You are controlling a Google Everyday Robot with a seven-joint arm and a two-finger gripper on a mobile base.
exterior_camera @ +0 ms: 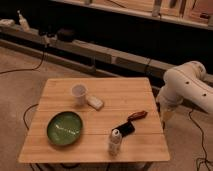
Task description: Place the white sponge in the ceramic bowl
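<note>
In the camera view, your gripper (164, 114) hangs at the end of the white arm (187, 85), just off the right edge of the wooden table (120, 90). It blends into the floor there, so you cannot tell how it is set or whether it holds anything. It is well apart from the white sponge (95, 103).

The sponge lies flat near the middle of the table, just right of the white cup (79, 94); you cannot tell whether the two touch. The ceramic bowl (65, 128), green inside, sits at the front left, near the sponge but apart from it.

The arm runs out of the picture on the right. A dark tool with a reddish-brown handle (131, 122) lies toward the right; what it is stays hard to make out. A white bottle (115, 141) stands upright at the front edge, just beside the tool's dark end.

You have one sponge, one bowl, one cup, one bottle, one tool and one arm.
</note>
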